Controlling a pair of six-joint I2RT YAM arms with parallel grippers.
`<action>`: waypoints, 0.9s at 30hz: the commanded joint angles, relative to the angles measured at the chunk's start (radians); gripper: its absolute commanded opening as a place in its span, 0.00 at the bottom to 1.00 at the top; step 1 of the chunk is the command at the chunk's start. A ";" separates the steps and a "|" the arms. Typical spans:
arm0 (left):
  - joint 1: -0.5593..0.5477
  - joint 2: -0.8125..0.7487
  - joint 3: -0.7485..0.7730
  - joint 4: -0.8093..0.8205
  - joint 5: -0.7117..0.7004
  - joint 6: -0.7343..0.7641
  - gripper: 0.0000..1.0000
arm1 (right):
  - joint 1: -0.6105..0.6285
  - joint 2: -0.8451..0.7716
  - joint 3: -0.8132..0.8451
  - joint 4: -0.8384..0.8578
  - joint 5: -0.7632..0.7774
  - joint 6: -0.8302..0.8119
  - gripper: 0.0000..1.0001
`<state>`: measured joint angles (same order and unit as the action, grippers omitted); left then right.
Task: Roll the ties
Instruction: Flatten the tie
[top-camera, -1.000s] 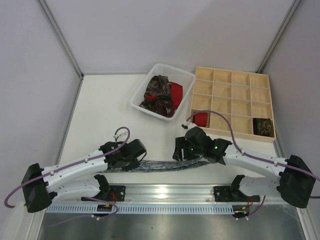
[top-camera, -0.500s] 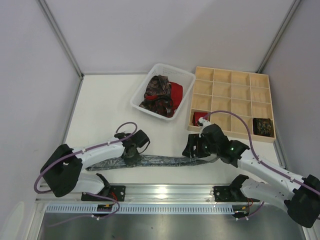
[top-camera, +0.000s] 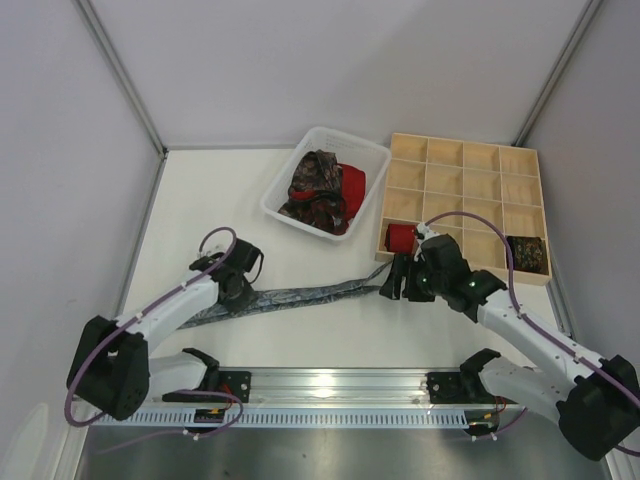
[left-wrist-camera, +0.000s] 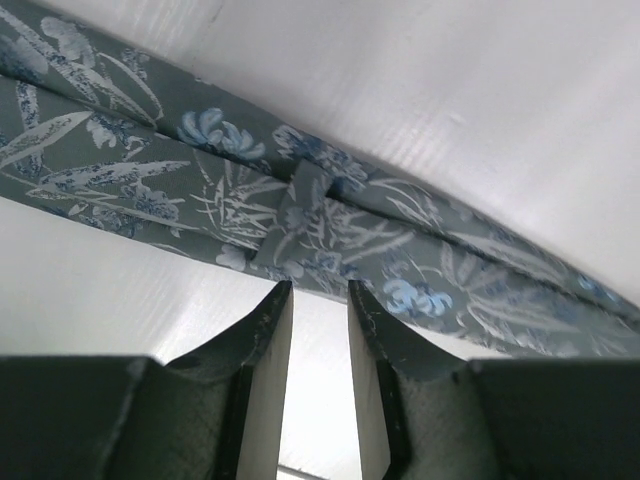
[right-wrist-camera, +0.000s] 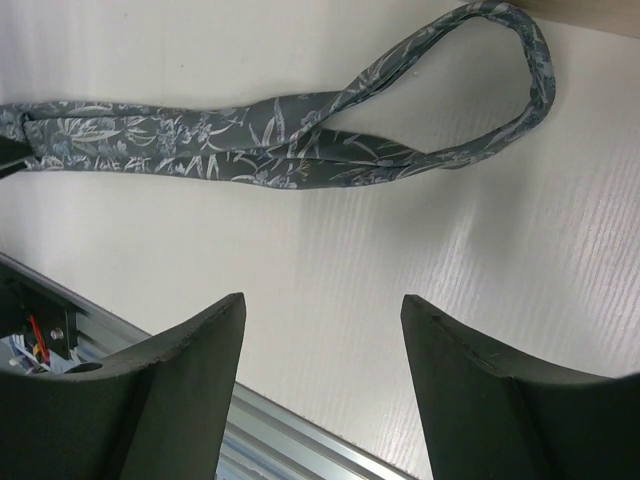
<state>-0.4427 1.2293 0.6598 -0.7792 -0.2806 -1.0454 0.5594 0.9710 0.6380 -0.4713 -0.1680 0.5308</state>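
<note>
The grey patterned tie (top-camera: 300, 295) lies as a long strip across the table in front of the arms. Its right end is folded back into a loop (right-wrist-camera: 520, 60) beside the wooden tray. My left gripper (top-camera: 236, 287) is low over the tie's left part. Its jaws stand a narrow gap apart with nothing between them, and the fingertips reach the tie's near edge (left-wrist-camera: 300, 200). My right gripper (top-camera: 400, 280) is wide open and empty, above bare table next to the looped end; the tie (right-wrist-camera: 250, 150) lies beyond its fingertips (right-wrist-camera: 225, 320).
A white basket (top-camera: 283, 180) at the back holds a dark paisley tie (top-camera: 315, 185) and a red tie (top-camera: 352, 185). The wooden grid tray (top-camera: 465, 155) at the back right holds a red roll (top-camera: 402, 237) and a dark roll (top-camera: 525, 253). A metal rail (top-camera: 340, 385) runs along the near edge.
Both arms have moved away from the near edge. The grey tie has shifted farther onto the table and its right end now lies near the tray. The left gripper has moved left along the tie.
</note>
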 joint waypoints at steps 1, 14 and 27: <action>-0.002 -0.100 -0.022 0.007 0.061 0.056 0.35 | -0.015 0.057 0.054 0.043 0.016 0.011 0.70; -0.148 -0.188 -0.123 0.481 0.310 0.076 0.39 | 0.085 0.244 0.118 0.227 0.329 0.284 0.51; -0.149 0.110 0.040 0.422 0.265 0.185 0.39 | 0.266 0.448 0.204 0.197 0.692 0.457 0.53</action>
<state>-0.5869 1.3151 0.6788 -0.3771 -0.0216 -0.8894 0.8074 1.4059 0.8177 -0.2790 0.3706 0.9077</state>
